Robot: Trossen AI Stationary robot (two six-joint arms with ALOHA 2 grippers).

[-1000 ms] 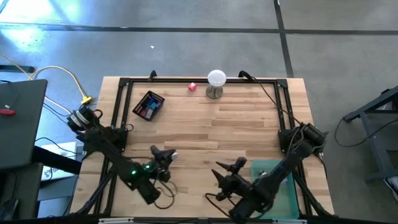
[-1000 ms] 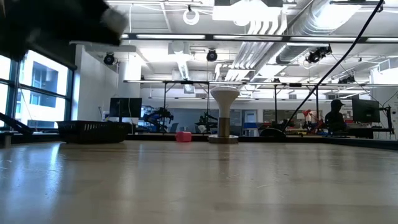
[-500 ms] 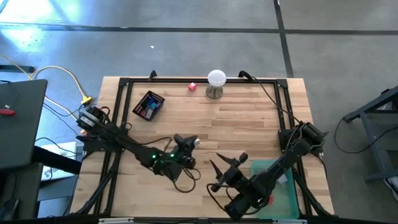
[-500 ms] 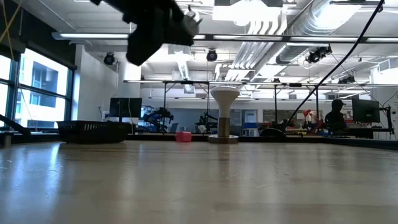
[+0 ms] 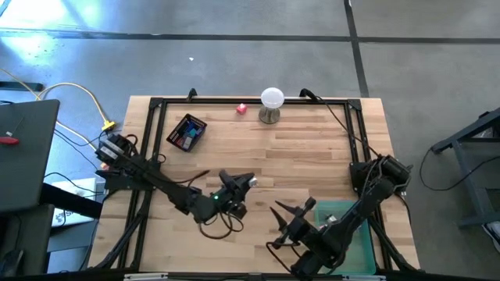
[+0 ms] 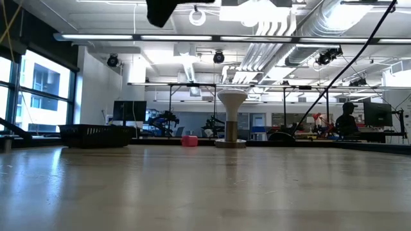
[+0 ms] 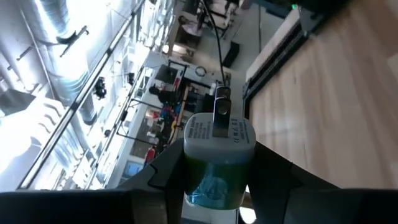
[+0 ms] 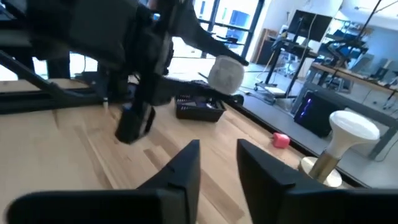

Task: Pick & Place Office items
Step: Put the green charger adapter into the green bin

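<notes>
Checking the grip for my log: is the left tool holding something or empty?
Holding: the left tool clamps a white-topped, blue-green piece between its fingers.

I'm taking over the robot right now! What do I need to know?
Left gripper: jaws shut on a white-capped piece, held above the table's middle.
Right gripper: jaws open, empty, beside the green bin.
Done: several pieces lie in the black basket.
To do: place the held piece; the pink piece by the white funnel-shaped thing waits on the table.
</notes>
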